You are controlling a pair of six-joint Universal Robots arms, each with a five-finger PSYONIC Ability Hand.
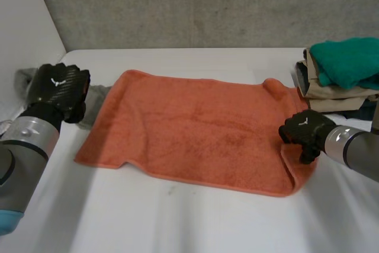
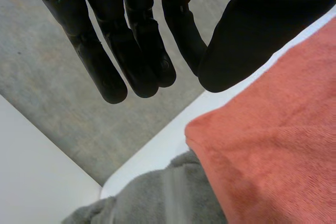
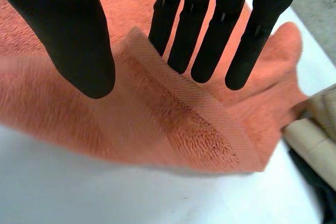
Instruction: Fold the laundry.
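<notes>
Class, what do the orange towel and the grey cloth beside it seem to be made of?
Orange towel: likely cotton terry, matte, with fuzzy looped pile and a flat woven band along its hem. Grey cloth: probably terry too, with similar soft nap and a flat band.

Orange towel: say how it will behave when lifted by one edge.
Probably floppy: the orange towel lies flat on the table, its edge rumpled and turned up by the right hand. Likely light, and its rough pile should grip the fingers rather than slip.
</notes>
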